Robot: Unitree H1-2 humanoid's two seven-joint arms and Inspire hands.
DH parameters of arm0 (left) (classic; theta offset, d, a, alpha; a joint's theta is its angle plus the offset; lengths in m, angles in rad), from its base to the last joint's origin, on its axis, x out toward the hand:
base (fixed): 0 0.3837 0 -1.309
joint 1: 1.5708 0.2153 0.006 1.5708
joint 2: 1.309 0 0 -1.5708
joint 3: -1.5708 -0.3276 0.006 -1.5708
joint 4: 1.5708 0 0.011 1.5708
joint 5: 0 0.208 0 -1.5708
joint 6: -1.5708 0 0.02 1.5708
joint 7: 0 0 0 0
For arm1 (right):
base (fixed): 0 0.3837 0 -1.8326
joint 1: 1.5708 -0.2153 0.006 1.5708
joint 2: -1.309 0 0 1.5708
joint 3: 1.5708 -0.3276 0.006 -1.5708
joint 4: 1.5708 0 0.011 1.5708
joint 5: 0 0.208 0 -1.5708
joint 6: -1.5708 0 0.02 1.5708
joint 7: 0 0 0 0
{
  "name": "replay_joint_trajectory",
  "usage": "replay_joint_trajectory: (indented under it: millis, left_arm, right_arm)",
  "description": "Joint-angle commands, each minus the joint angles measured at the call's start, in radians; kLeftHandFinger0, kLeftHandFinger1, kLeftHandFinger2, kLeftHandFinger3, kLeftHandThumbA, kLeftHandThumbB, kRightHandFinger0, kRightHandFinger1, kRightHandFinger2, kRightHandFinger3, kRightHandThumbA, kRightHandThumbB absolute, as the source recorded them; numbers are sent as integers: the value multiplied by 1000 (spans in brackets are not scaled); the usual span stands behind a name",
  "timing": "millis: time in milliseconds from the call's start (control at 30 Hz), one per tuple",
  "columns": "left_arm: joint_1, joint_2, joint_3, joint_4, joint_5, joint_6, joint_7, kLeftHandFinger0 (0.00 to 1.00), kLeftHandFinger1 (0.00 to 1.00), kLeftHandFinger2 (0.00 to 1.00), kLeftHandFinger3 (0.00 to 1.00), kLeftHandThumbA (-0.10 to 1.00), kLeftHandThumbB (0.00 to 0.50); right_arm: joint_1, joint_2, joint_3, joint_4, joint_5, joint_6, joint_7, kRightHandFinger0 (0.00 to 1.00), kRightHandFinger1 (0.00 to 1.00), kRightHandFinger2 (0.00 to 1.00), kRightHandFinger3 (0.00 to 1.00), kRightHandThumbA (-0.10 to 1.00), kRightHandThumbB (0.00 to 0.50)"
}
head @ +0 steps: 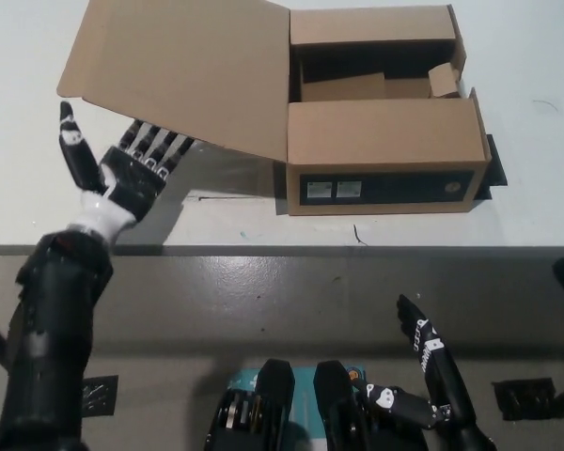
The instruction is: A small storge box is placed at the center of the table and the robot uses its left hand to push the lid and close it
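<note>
While the lid (183, 70) lies swung wide open to the left of the box, the step in hand looks like getting the left hand (127, 174) under its free edge so a push can tip it over. The table (536, 160) carries the storage box (381, 141) near its middle, front face with two small labels turned toward the robot, and the lid hangs out from the box's left wall, slanting above the table with a shadow beneath it. To do this well, I judge the hand should slide further under the lid's near edge, then sweep up and rightward in an arc about the fold, keeping contact along the flat of the fingers so the cardboard does not buckle or slip off. The box is light, so a sideways shove could skid it; lifting first seems safer. The short flaps (442, 80) inside may catch the lid as it comes down.

The left hand is empty, palm up, fingers (155, 143) spread and straight, their tips at or just under the lid's lower edge, thumb pointing away. The right hand (432, 376) rests low at the lower right, off the table, holding nothing, fingers loosely extended.
</note>
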Motion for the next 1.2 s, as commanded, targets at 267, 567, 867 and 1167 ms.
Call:
replay_joint_trajectory:
  millis: [267, 567, 867, 1167]
  left_arm:
    - [-202, -13, -29, -5, 94, -63, -47, 1000, 1000, 1000, 1000, 1000, 357]
    - [-143, -71, -272, -312, 341, -91, 1, 1000, 1000, 1000, 1000, 1000, 348]
    - [-143, -27, -668, -319, 799, -300, 29, 1000, 1000, 1000, 1000, 1000, 399]
    - [-45, -67, -728, -224, 765, -321, -4, 1000, 1000, 1000, 1000, 1000, 340]
  right_arm:
    - [-23, 6, 1, -27, 16, -50, 1, 1000, 1000, 1000, 1000, 1000, 380]
    - [-27, 3, 5, -24, 12, -50, 4, 1000, 1000, 1000, 1000, 1000, 386]
    - [-36, -3, 10, -26, 16, -50, 21, 1000, 1000, 1000, 1000, 1000, 390]
    - [-42, -10, 14, -35, 16, -50, 30, 1000, 1000, 1000, 1000, 1000, 387]
